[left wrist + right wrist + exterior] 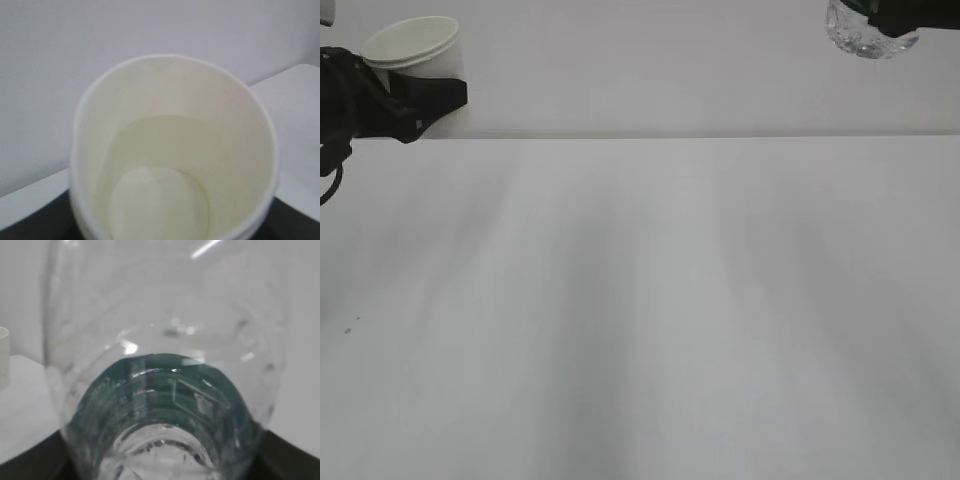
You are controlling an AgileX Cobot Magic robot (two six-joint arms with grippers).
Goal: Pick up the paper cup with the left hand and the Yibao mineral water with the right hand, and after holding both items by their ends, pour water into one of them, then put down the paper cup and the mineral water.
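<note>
While both are raised off the table (640, 300), left tool (430, 98) grips paper cup (415, 45), right tool (905, 15) grips Yibao mineral water (865, 35).

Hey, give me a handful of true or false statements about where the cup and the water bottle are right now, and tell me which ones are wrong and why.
1. The paper cup is held up off the table at the left of the exterior view. True.
2. The left gripper's dark fingers wrap the cup's side. True.
3. The water bottle is standing on the table. False: it is up in the air at the top right of the exterior view, held by the right arm.
4. The cup and the bottle are touching. False: they are far apart, at opposite sides of the exterior view.
5. The bottle has a dark green label band. True.
</note>
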